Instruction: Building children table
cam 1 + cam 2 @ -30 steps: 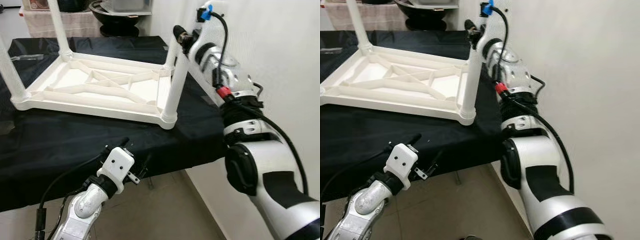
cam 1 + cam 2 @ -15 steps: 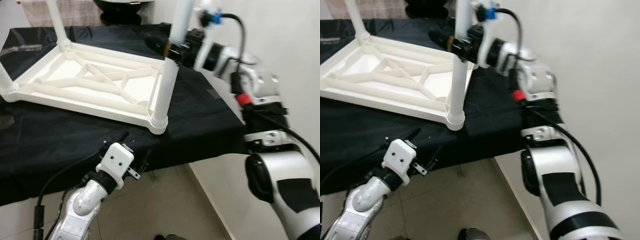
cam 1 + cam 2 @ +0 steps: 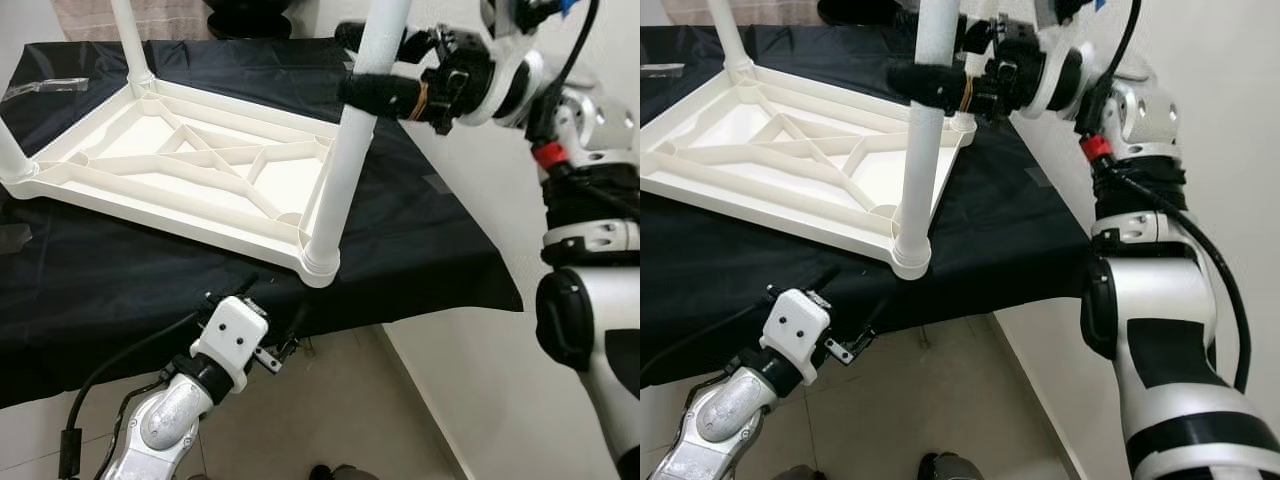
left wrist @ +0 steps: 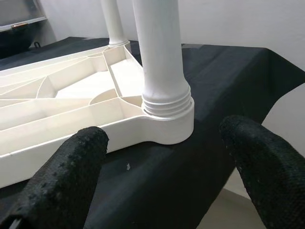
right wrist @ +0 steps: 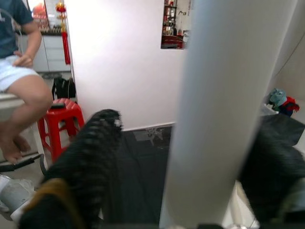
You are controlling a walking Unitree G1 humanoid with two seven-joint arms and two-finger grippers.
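Left eye view shows your right pincer (image 3: 385,88) open around the near leg (image 3: 345,165), now upright in the upturned tabletop (image 3: 190,170) corner socket below; seating looks nearly done. Left pincer (image 3: 268,318), fingers apart, waits by the worktop (image 3: 420,240) edge.

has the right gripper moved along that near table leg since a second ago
Yes. The right gripper went from behind the near leg, toward the wall, to across it, above the tabletop.

One white upturned tabletop (image 3: 190,170); four white legs seen fitted, one at each corner. One black cloth (image 3: 420,230).
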